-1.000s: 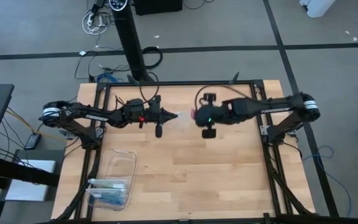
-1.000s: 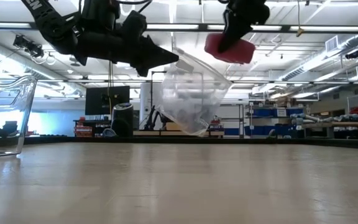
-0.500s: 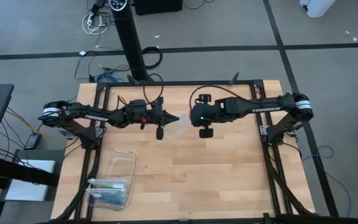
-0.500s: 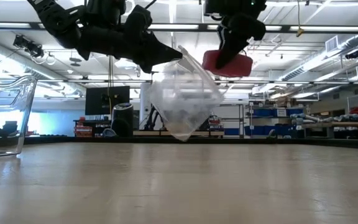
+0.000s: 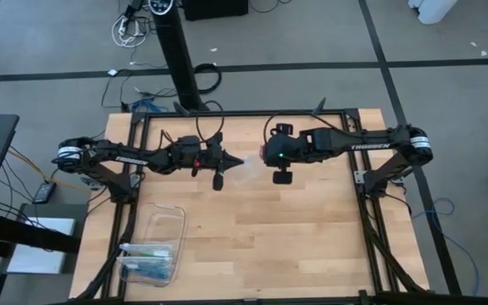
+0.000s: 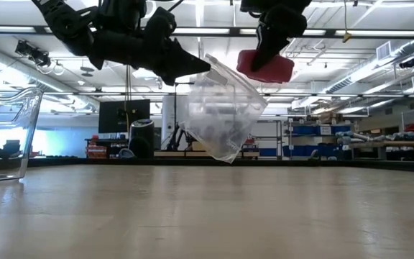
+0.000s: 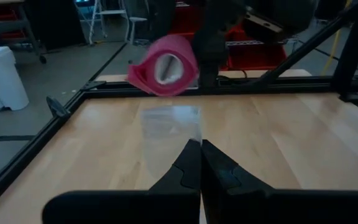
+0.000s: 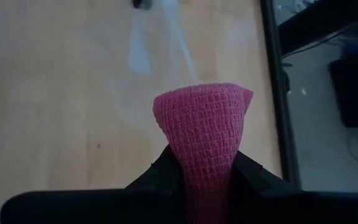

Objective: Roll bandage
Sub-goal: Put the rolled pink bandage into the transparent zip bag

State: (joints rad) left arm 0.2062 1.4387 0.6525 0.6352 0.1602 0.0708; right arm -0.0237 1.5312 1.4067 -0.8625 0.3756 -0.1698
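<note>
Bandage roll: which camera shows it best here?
The right wrist view: the bandage roll is in the lower middle of the frame, its weave clear, pinched in the right tool. The left wrist view shows its hollow end. The low view shows it from the side, held above the table. In the high view it is hidden.

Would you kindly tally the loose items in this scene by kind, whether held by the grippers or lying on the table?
Pink bandage rolls: 1, the bandage held in the right gripper.
Clear plastic bags: 1, the bag hanging from the shut left gripper.
Clear plastic boxes: 1, the box near the table's front left corner.
Total: 3, not counting the packets in the box
</note>
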